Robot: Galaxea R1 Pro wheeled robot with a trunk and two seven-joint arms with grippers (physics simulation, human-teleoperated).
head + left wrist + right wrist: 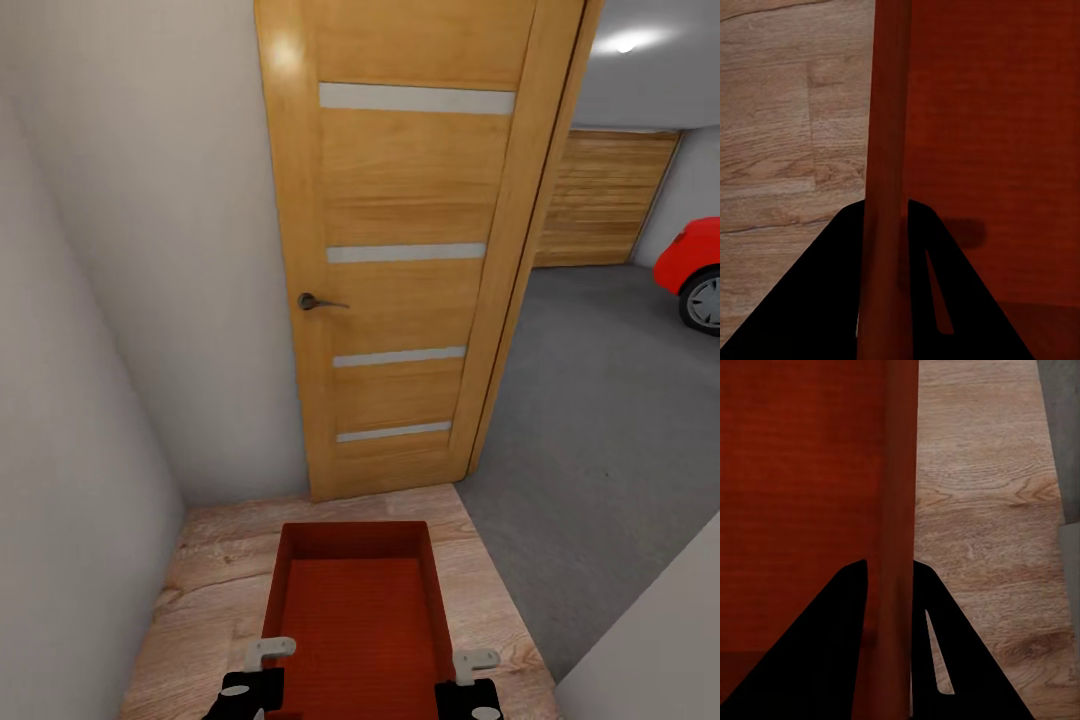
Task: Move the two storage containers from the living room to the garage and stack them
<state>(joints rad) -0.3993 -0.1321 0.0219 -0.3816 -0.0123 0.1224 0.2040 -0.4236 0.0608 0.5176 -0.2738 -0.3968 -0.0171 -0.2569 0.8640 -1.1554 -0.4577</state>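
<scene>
One orange-red storage container (355, 610) is held level in front of me over light wood-plank flooring (205, 570). My left gripper (262, 662) is shut on its left wall (889, 112), one finger on each side of the wall. In the same way, my right gripper (472, 668) is shut on the right wall (900, 472). The container is empty inside. Past the doorway lies the garage's dark grey concrete floor (600, 400).
An open wooden door (400, 250) with a dark handle (318, 301) stands straight ahead, with white wall (100, 350) to the left. The opening into the garage is to the right. A red car (695, 265) and a wooden garage door (600, 195) lie beyond. Another white wall (660, 640) is at the lower right.
</scene>
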